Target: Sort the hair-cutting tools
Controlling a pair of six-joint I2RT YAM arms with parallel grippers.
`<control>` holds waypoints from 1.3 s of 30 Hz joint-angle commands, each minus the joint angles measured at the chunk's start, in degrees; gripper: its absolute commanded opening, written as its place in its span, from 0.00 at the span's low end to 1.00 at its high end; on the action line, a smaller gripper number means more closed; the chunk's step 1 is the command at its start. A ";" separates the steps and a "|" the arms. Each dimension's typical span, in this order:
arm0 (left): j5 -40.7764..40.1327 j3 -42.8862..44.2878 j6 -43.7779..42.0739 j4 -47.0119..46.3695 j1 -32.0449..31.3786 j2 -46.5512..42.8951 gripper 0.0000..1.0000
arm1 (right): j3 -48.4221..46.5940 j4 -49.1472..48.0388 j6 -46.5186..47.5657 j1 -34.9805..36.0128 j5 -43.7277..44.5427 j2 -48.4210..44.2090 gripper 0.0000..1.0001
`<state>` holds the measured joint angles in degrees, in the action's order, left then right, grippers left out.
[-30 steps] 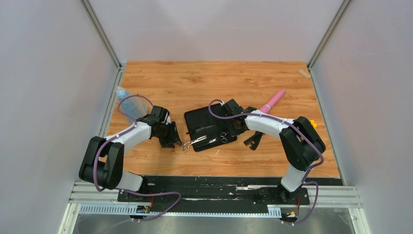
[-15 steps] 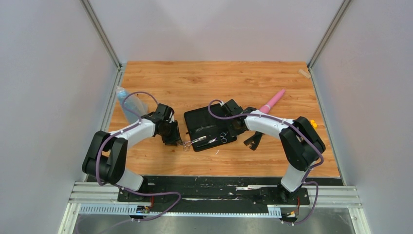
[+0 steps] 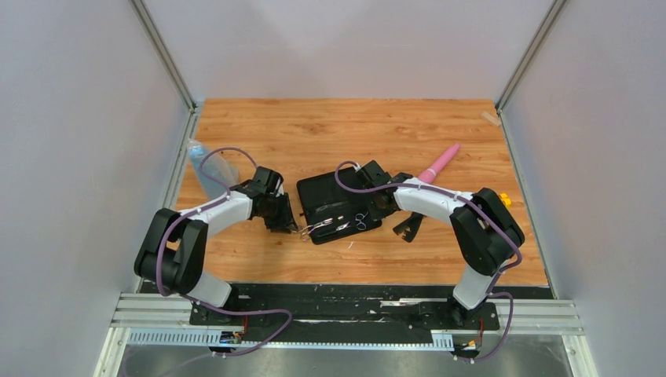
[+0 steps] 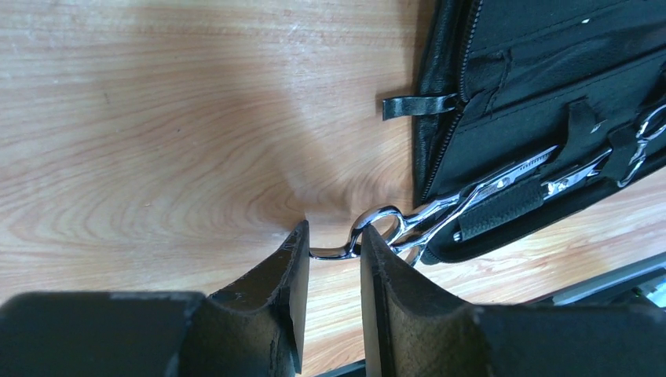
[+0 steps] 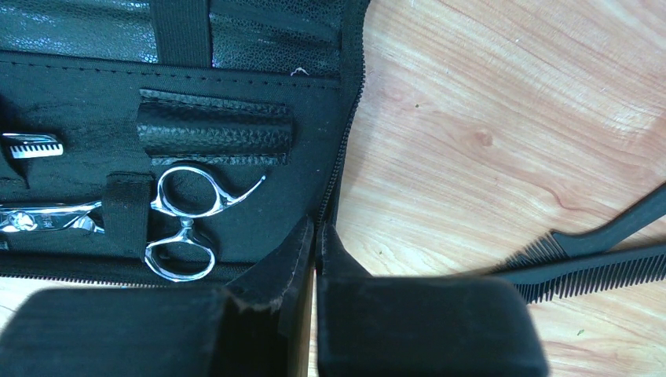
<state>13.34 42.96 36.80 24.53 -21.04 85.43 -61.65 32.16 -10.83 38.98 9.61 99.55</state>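
Note:
A black case (image 3: pixel 330 192) lies open mid-table with two silver scissors strapped inside. One scissors (image 4: pixel 440 208) sticks its ring handle out over the case's (image 4: pixel 534 63) left edge. My left gripper (image 4: pixel 334 239) stands there partly open, its fingers on either side of that handle's finger rest. The other scissors (image 5: pixel 184 224) sits further right in the case (image 5: pixel 236 86). My right gripper (image 5: pixel 316 232) is shut, its tips at the zipper on the case's right edge; whether it pinches the edge I cannot tell. Two black combs (image 5: pixel 597 259) lie on the wood to its right.
A pink tapered tool (image 3: pixel 440 162) lies behind the right arm. A translucent blue bottle (image 3: pixel 206 169) rests by the left wall. Grey walls close in both sides of the wooden table (image 3: pixel 330 129).
My left gripper has moved right to the protruding scissors handle and narrowed its jaws around it. The right arm, case and combs have not moved.

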 commanded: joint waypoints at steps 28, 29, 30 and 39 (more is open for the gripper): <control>-1.53 10.29 1.57 -3.02 -7.37 8.51 0.00 | -0.99 -2.63 0.63 4.71 -2.13 -0.18 0.01; -1.55 10.67 1.62 -3.01 -7.53 8.65 0.00 | -1.16 -2.62 0.70 4.89 -2.19 -0.15 0.01; -1.63 10.75 1.71 -3.11 -7.81 8.76 0.00 | -1.31 -2.61 0.72 5.08 -2.14 -0.06 0.01; -2.94 12.56 2.85 -3.37 -11.16 9.47 0.02 | -2.83 -2.73 0.55 6.49 -2.82 0.65 0.02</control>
<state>8.95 52.60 38.98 24.03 -28.91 93.67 -61.80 33.15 -9.65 43.03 11.60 99.68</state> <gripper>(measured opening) 0.316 0.024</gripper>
